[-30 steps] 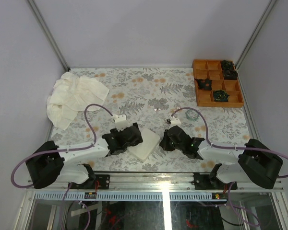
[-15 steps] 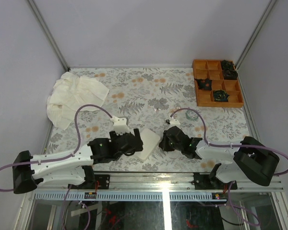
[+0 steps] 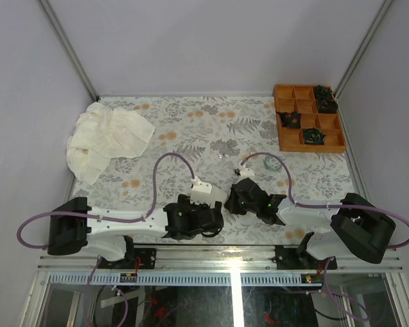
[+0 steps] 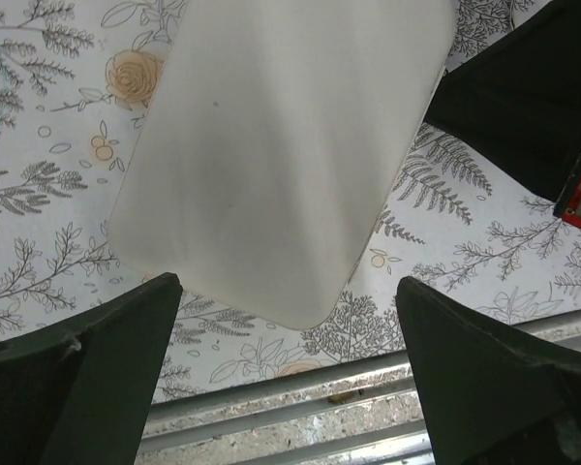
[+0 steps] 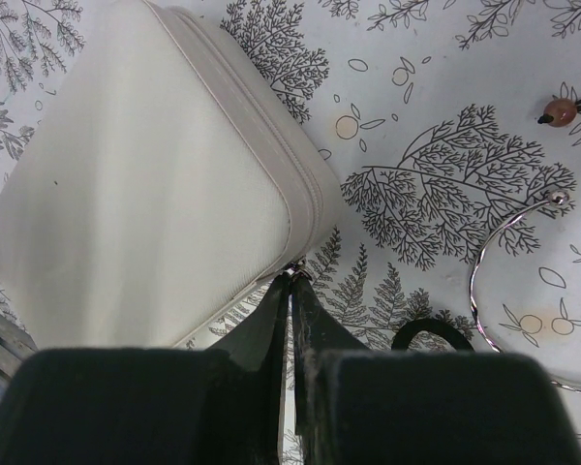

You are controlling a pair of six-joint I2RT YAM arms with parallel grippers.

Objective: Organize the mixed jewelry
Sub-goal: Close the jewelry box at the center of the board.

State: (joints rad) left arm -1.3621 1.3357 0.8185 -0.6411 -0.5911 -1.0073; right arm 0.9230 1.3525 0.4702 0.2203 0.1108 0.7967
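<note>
- Left pincer (image 3: 194, 219) hangs low by the middle of the near edge. Its two black fingers (image 4: 87, 387) are spread wide and hold nothing. The near end of the box lies between them.
- Right pincer (image 5: 291, 281) sits just beside it, nearer the right edge. Its fingers are pressed almost together, with only a thin slit between them. The tips touch the seam at a corner of the box. I cannot tell if they pinch anything there.
- Big table with a grey leaf and orange flower cover (image 3: 191, 116) holds it all.
- Crumpled white cloth (image 3: 105, 139) lies by the left edge, toward the far corner.
- Orange plastic tray with square pockets (image 3: 287, 139) sits in the far right corner. Dark rose-shaped things (image 3: 315, 136) fill some pockets.
- Pale cream box with round corners (image 4: 281, 155) lies flat and shut by the near edge.
- Mixed jewelry (image 3: 273, 164) lies loose on the cover between the right pincer and the tray, toward the right edge.
- Thin silvery hoop (image 5: 476, 281) lies near the box, not touching it.
- Small black ring (image 5: 431, 326) peeks out beside the right fingers.
- Little reddish bead on a black cord (image 5: 562, 111) lies past the hoop.
</note>
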